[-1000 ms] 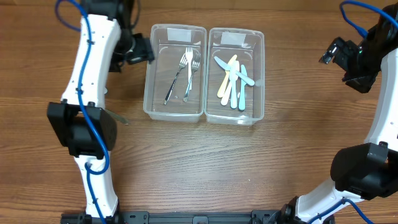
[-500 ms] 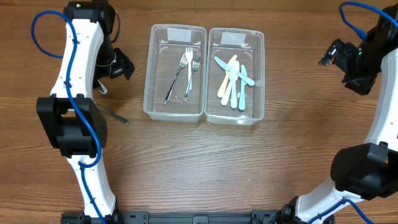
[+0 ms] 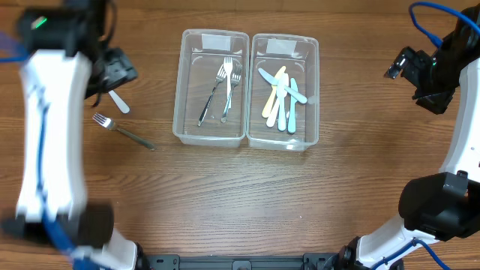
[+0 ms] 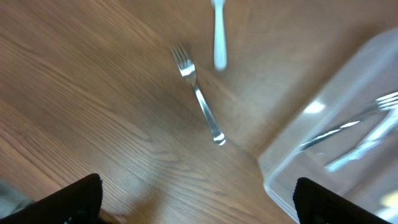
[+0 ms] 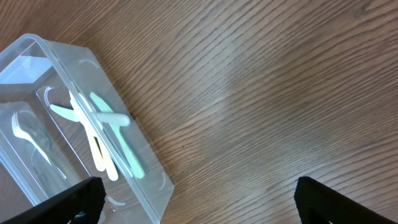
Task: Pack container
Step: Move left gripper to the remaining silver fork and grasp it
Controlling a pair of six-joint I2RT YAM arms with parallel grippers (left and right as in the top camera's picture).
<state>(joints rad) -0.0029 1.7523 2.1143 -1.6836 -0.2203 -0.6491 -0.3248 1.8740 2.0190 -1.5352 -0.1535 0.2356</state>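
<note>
- Left gripper (image 4: 199, 202): fingers spread wide and empty, above the table near a loose metal fork (image 4: 199, 102).
- Right gripper (image 5: 199, 202): spread wide, holding nothing.
- Left container (image 3: 180, 90) holds three forks (image 3: 221, 90).
- Right container (image 3: 313, 90) holds pastel plastic utensils (image 3: 281, 97).

Overhead straight down; wrist views oblique, nearer; share fork container (image 3: 211, 139)

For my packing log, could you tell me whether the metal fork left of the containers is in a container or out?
Out: the fork lies on the wooden table, apart from the left container.
</note>
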